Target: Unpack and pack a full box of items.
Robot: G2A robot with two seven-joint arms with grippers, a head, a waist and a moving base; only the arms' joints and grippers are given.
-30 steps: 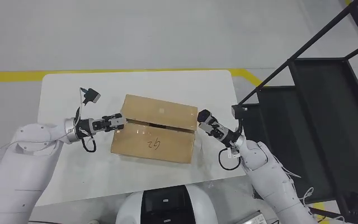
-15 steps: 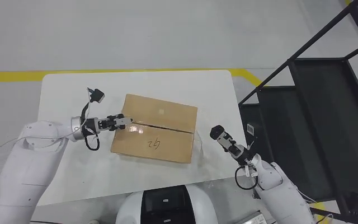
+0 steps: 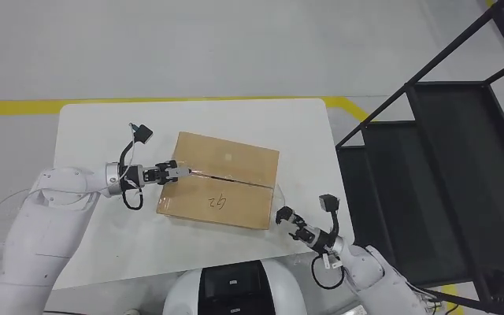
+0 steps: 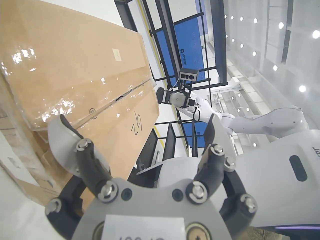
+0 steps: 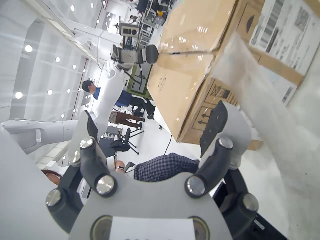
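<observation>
The left claw [image 4: 136,126] stands wide and empty at the left end of the box [image 3: 228,157], with one fingertip [image 4: 61,123] right where the taped seam [image 3: 228,179] begins. The right claw [image 5: 153,116], also spread with nothing in it, hangs just off the box's near right corner. The white table [image 3: 94,126] carries the box near its middle, closed, with its long axis running across from one arm to the other. The seam follows that axis, so it leads straight away from the left claw, which is the nearer of the two to it. Opening the flaps likely turns on that line. From above, the tape is little more than a gleam. The left wrist view shows a dark split partway along it, and the right wrist view shows a loose translucent tape strip [image 5: 250,76] trailing off the box's right end beside one finger. A small handwritten mark [image 3: 217,203] sits on the near flap.
</observation>
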